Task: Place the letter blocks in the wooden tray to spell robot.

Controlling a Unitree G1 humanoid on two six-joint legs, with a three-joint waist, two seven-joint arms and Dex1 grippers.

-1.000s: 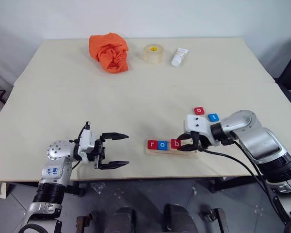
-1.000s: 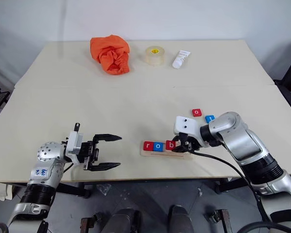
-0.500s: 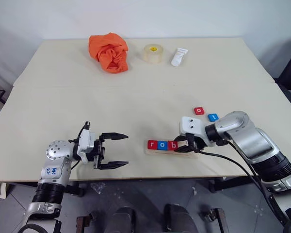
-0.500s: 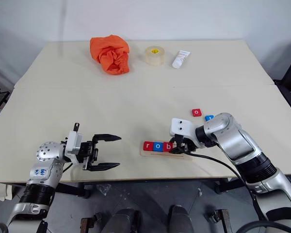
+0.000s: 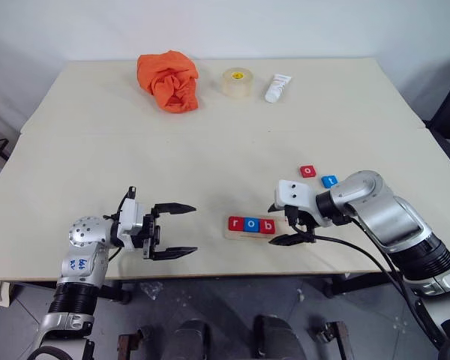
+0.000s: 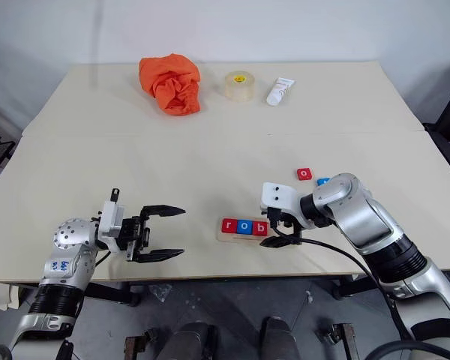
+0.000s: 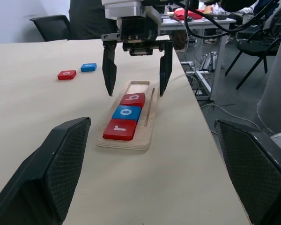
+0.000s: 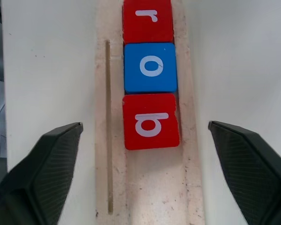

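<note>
The right gripper (image 5: 285, 223), which a second ago pinched the red b block (image 8: 151, 122), now stands with fingers spread wide over it. That block lies free in the wooden tray (image 5: 244, 235), touching the blue o (image 8: 150, 67). The left gripper (image 5: 177, 229) hangs open at the tray's nine o'clock; two loose blocks (image 5: 307, 171) lie at its one o'clock, unobstructed.

The pale beige table (image 5: 210, 157) carries a pale wooden tray (image 5: 244, 234) beside the right tool (image 5: 283, 223); beyond it lie loose red (image 5: 307, 171) and blue square tiles (image 5: 329, 181).
</note>
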